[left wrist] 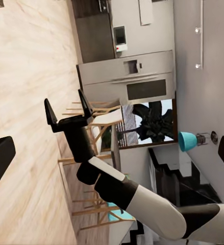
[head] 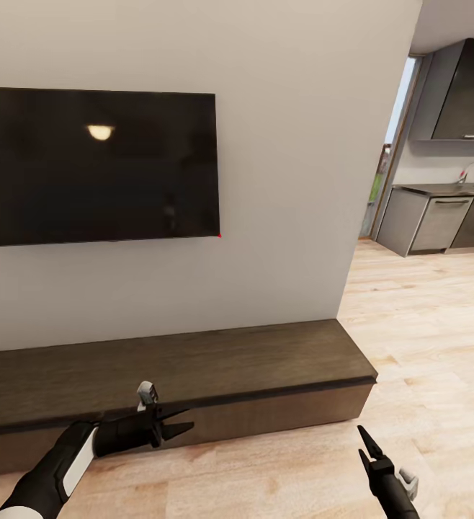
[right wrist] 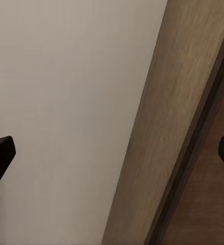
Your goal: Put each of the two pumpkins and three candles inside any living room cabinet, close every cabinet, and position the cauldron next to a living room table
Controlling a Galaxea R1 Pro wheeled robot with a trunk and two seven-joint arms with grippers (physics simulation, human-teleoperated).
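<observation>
Head view: the cabinet (head: 194, 375) runs closed along the wall under a dark television (head: 100, 166); the left end effector (head: 178, 424) and right end effector (head: 367, 443) hover empty, fingers parted. Left wrist view adds a distant refrigerator (left wrist: 127, 76). Right wrist view meets the cabinet's top edge.

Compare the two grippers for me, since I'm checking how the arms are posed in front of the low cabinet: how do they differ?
The left gripper points sideways, toward the right of the head view, while the right gripper points up and forward. The left gripper sits right in front of the cabinet, overlapping its front face; the right gripper hovers over bare wooden floor beyond the cabinet's end. Both are black, open and empty.
</observation>
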